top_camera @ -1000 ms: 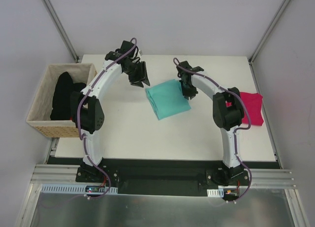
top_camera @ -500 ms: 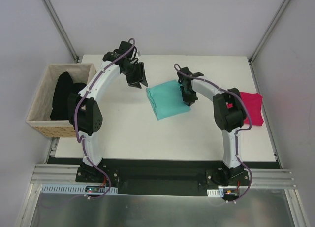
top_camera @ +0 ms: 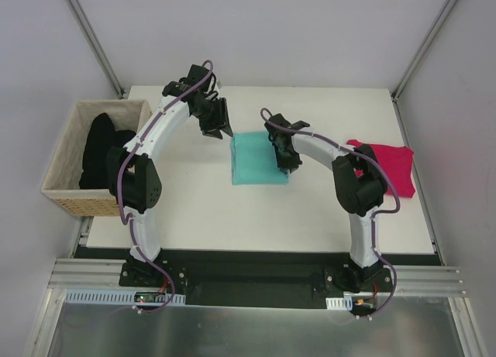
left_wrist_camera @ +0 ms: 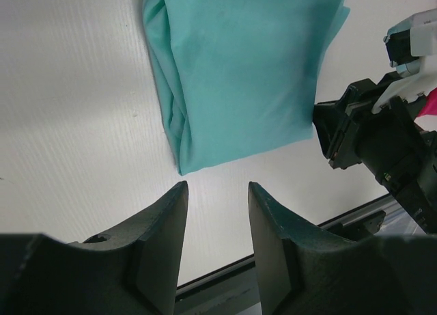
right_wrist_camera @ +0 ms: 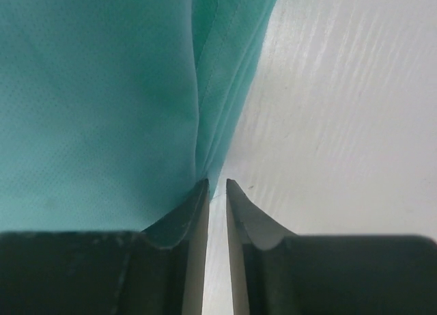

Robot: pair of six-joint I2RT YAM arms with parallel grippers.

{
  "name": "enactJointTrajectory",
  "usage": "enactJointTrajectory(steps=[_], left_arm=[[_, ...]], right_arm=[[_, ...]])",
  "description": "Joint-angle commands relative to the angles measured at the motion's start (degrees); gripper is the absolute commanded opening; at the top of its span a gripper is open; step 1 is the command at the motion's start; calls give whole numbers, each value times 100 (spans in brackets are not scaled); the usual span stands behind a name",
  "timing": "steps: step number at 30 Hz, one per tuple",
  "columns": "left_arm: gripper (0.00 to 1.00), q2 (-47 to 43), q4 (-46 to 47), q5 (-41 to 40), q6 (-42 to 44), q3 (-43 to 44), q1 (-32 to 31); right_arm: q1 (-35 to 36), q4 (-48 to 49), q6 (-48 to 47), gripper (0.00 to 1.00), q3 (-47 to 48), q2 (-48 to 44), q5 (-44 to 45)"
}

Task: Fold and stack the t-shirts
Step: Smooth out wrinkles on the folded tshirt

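Reaching low, right end effector pinches teal t-shirt edge.

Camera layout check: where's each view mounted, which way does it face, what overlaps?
Top external: above and behind the bases, looking down on the white table; left arm and right arm show.
Left wrist: looks past the open left gripper at the teal-green folded cloth t-shirt; the right arm shows too.
Right wrist: looks along the right gripper, fingers near-closed, at that shirt's edge.
Shared: all three see the teal shirt.
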Motion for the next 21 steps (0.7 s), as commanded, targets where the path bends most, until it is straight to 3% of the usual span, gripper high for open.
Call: enactJointTrajectory(steps=[1, 8, 9, 12, 21], left_arm=[[40, -324, -93, -68, -23, 17, -119], [40, -254, -84, -24, 12, 78, -180], [40, -228, -84, 2, 21, 104, -206], [41, -26, -93, 90, 56, 315, -321], [40, 686, -110, 372, 30, 1105, -637]], right_arm=[[-30, -339, 228, 25, 140, -398, 633], [-214, -681, 263, 31, 369, -705, 1582], [-249, -717, 246, 40, 421, -766, 1706], [-512, -831, 149, 44, 492, -960, 1952], [-1751, -1025, 61, 45, 563, -1118, 2023]])
